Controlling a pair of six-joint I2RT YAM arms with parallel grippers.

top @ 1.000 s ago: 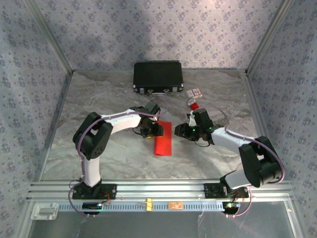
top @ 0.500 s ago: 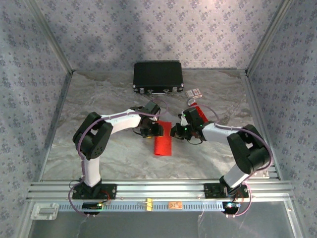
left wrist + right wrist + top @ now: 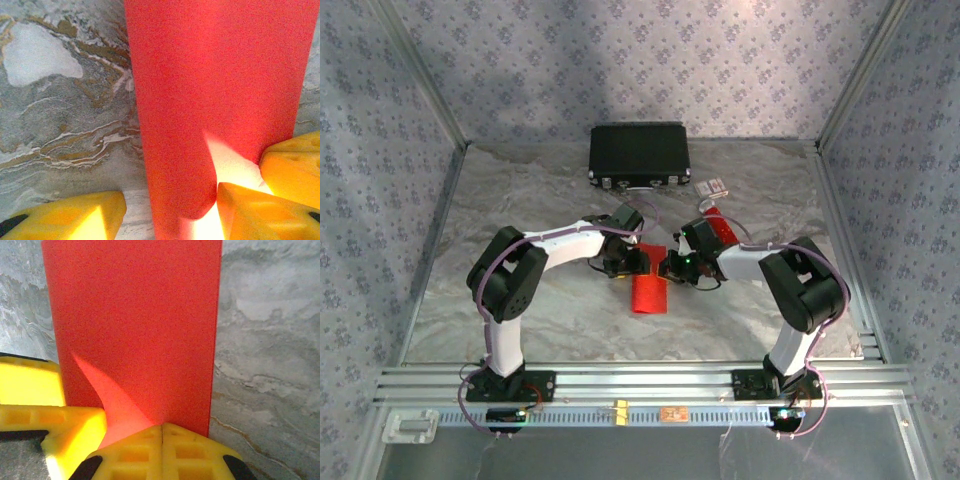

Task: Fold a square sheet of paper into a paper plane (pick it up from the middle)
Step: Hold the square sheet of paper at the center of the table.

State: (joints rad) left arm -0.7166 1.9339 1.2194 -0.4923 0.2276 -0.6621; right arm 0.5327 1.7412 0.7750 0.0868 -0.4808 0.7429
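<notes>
Left arm [image 3: 510, 275]: shoulder raised over its base, forearm reaching right and away toward centre. Left claw [image 3: 628, 262] points down and sits low, jaws roughly half parted, yellow fingertips [image 3: 70, 216] spread well apart.

Right arm [image 3: 800, 285]: elbow folded tight, forearm running left toward centre. Right claw [image 3: 672, 268] sits low, just beside the left claw. Its yellow fingers [image 3: 135, 450] are pressed together, with no gap at the seam.

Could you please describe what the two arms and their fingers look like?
Both the left arm and the right arm have white links joined by bulky black housings, with a thin purple cable looping alongside. The fingers are chunky bright yellow blocks with moulded square recesses and black patches near the base.
</notes>
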